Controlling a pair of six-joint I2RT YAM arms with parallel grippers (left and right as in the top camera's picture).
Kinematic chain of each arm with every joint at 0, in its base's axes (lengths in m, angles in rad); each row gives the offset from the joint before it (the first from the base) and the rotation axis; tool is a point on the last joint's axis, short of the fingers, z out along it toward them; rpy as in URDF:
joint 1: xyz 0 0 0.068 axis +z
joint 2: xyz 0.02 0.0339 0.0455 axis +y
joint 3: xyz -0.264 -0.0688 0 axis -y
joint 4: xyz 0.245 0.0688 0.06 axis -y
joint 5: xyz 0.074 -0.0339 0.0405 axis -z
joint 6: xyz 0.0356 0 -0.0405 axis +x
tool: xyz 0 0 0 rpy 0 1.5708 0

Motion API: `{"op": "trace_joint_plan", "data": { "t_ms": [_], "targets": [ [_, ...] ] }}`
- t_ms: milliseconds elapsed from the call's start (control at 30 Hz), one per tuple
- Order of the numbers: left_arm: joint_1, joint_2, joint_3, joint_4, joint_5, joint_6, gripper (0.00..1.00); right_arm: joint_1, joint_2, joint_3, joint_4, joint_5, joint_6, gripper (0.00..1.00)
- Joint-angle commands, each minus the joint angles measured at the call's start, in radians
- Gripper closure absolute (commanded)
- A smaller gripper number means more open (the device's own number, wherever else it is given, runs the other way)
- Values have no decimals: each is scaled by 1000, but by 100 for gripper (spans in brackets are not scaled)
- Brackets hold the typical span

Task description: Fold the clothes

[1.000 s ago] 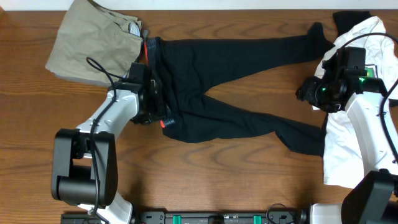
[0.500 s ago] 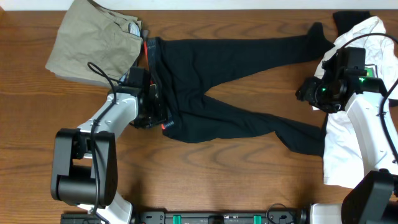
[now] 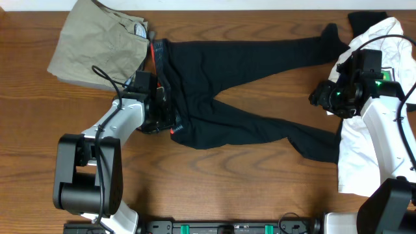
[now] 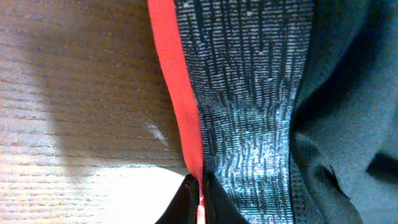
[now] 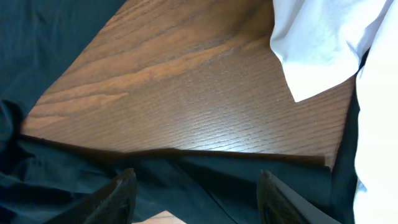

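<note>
black trousers (image 3: 247,91) lie long-ways across the table (image 3: 227,188), waistband (image 4: 249,112) leftward — the left gripper (image 4: 198,199) is pinched on its red edge (image 4: 177,93), the right gripper (image 5: 198,190) hangs partly open by the leg ends.

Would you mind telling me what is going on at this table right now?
Two robot arms are working on the black trousers, which lie spread across the table with legs apart, not yet folded. The left gripper appears pinched on the red edge of the waistband. The right gripper hangs open above the leg ends, holding nothing. Khaki trousers and a white T-shirt lie at the sides.
</note>
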Motion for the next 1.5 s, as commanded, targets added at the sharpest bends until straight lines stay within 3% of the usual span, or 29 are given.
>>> {"op": "trace_joint_plan", "data": {
  "t_ms": [0,300,533,833,900,1000,1100,1167,1267,1467],
  "targets": [
    [-5,0,-8,5,4,-11,94,7,-1,6,-1,-6,-11,40],
    [105,-82,36,-98,-35,34,94,7,-1,6,0,-6,-11,39],
    [249,-218,48,-220,-217,90,94,7,-1,6,-2,-6,-11,39],
    [323,-231,48,-217,-265,124,94,7,2,6,-119,-5,-72,39],
    [320,-231,48,-211,-242,124,94,8,2,6,-153,13,-79,39],
    [309,-231,46,-212,-188,125,94,7,3,6,-198,70,-78,28],
    [283,-229,40,-203,-141,137,94,7,3,6,-219,84,-74,25],
    [260,-218,37,-187,-119,166,91,7,3,6,-218,84,-71,25],
    [223,-187,34,-147,-77,195,77,7,3,6,-211,84,-71,25],
    [157,-117,34,-55,21,224,76,7,3,6,-198,84,-60,29]
  ]
}}
